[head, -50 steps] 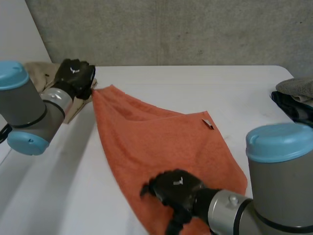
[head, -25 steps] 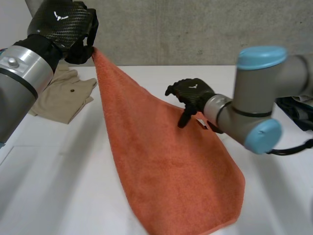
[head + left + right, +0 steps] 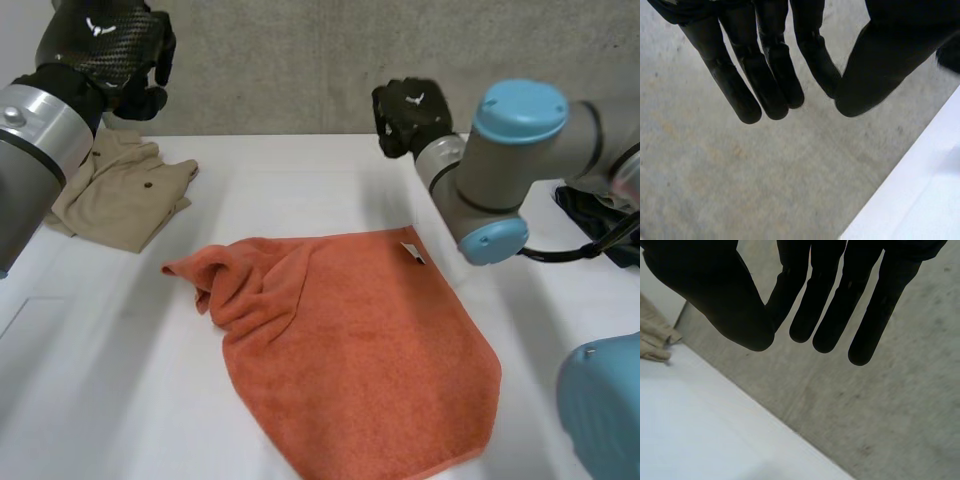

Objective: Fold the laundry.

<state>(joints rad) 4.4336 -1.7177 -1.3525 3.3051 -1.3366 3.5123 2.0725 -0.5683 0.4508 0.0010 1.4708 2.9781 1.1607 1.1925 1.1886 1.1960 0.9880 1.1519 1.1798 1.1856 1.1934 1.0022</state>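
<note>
Lying on the white surface (image 3: 300, 170), the orange towel (image 3: 360, 340) was spread flat over most of its area, with its left corner bunched into a loose heap of folds and a small white tag (image 3: 412, 252) showing at its far edge. Neither hand touched it. The left hand (image 3: 105, 45) hung high above the surface's far left corner, over a crumpled beige garment (image 3: 120, 190). In the left wrist view its fingers (image 3: 765, 75) were curled, the thumb close beside them, with nothing between. The right hand (image 3: 410, 112) hovered beyond the towel's far edge, in front of the concrete wall (image 3: 300, 60). In the right wrist view its fingers (image 3: 840, 305) were curled and slightly spread, empty. A pile of dark clothing (image 3: 600, 215) sat at the surface's right edge, well apart from the towel.
</note>
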